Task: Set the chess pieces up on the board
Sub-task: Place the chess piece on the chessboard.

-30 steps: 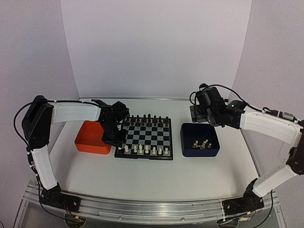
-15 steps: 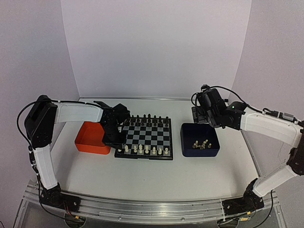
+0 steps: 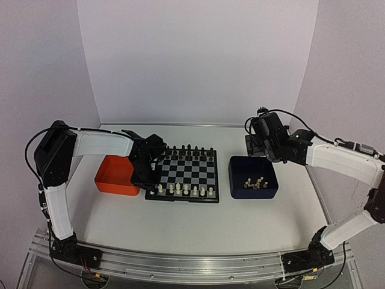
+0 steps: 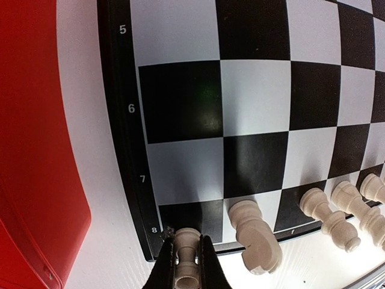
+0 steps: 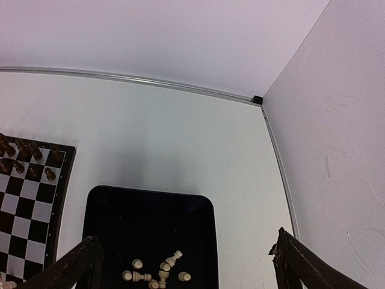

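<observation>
While my left jaws pinch cream piece [image 4: 186,272] at near-left corner square of board [image 4: 117,150], my right jaws hang apart over blue tray [image 5: 150,223] of loose pieces [image 5: 159,271]. Piece light, stiff, slick, I judge: take mid-body, gently.

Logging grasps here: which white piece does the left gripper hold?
The piece at the board's corner by the 8, pinched in the left gripper. The other white pieces in that row stand free.
</observation>
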